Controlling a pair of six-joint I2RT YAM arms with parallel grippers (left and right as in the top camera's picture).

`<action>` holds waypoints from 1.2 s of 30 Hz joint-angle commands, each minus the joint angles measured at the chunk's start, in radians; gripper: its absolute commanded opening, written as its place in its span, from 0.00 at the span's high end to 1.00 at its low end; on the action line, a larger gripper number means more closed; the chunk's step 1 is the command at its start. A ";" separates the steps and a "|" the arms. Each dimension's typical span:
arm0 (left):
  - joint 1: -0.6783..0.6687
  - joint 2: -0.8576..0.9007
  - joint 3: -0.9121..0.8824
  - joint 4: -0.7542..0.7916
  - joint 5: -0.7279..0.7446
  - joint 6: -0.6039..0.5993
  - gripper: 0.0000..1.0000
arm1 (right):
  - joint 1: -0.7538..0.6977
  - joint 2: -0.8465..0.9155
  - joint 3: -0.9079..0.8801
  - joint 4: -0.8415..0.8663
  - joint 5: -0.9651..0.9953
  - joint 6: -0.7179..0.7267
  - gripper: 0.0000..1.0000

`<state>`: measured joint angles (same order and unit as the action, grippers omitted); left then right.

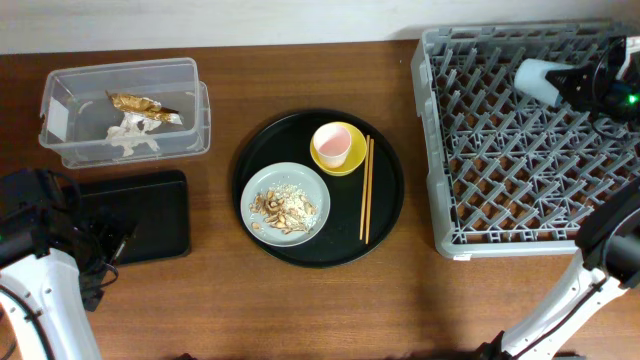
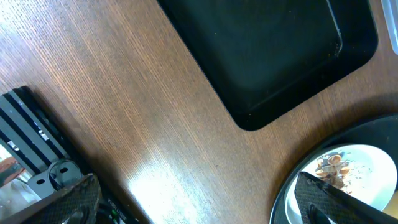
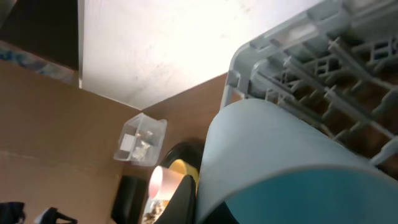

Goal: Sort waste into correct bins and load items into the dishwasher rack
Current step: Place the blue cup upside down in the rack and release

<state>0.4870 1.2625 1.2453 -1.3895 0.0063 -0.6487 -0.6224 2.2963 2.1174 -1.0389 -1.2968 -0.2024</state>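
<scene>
My right claw point(image 1: 572, 84) gripped the blue cup point(image 1: 538, 78) above the rack point(image 1: 432, 150), far right. I judged it best lowered squarely between pegs before release. My left claw point(image 2: 196, 202) stood open.

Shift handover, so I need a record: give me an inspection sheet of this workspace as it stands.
Surface: wooden table.
Job's things: wrapper and tissue in clear tub; black tray looks empty; plate with scraps, pink cup in yellow bowl, chopsticks on round tray.
Clutter: nothing seen.
Grippers: left gripper open; right gripper shut on light-blue cup over rack.
Cables: dark leads by left arm.
Surroundings: pale surface beyond table.
</scene>
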 commanded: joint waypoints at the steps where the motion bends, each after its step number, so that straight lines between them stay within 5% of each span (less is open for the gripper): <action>1: 0.005 0.002 -0.002 0.002 -0.011 -0.010 0.01 | 0.000 0.069 -0.001 0.087 -0.051 0.093 0.96; 12: 0.005 0.002 -0.002 0.002 -0.011 -0.010 0.01 | -0.035 0.153 -0.001 0.301 -0.061 0.322 0.95; 32: 0.005 0.002 -0.002 0.002 -0.011 -0.010 0.01 | -0.034 0.201 -0.001 0.348 -0.128 0.357 0.95; 36: 0.005 0.002 -0.002 0.002 -0.011 -0.010 0.01 | -0.053 0.208 0.000 0.291 -0.016 0.357 0.94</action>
<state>0.4870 1.2625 1.2453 -1.3888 0.0063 -0.6487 -0.6586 2.4825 2.1132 -0.7181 -1.4048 0.1493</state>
